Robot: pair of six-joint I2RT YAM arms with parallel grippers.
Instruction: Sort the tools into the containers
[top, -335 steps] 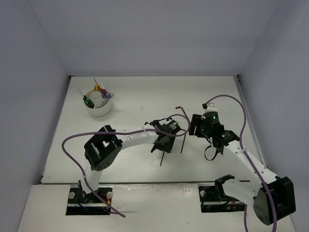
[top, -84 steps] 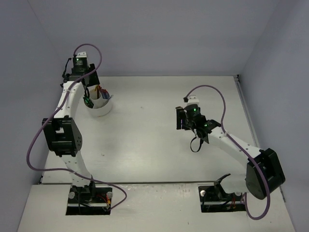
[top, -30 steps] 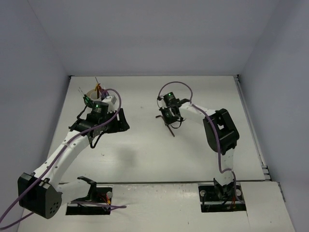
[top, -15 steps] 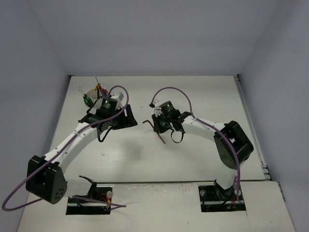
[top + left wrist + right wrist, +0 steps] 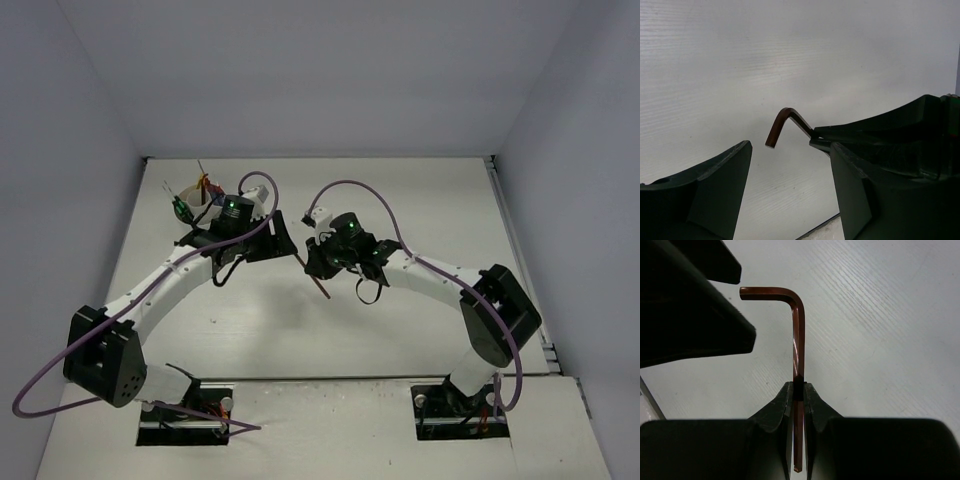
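The white table (image 5: 420,210) is the biggest thing here, and both arms bend in over its middle. The left arm (image 5: 150,290) goes up from its base and turns right. The right arm (image 5: 440,272) stretches far to the left, so their ends nearly meet.

Back in the left corner sits the white cup (image 5: 192,193), with tools (image 5: 203,183) sticking out of it, just behind the left arm's wrist.

The left gripper (image 5: 790,160) has its fingers spread wide, with nothing in them. The right gripper (image 5: 798,386) has its fingers pressed tight on the hex key (image 5: 798,330), pinching it partway along the long leg, up in the air. The short bent end pokes toward the left gripper's gap, close but not touching.

I think the key is light, hard and thin, and smooth metal like that can slip or spin. The best spot for the left fingers to grab looks like the long leg just below the bend.
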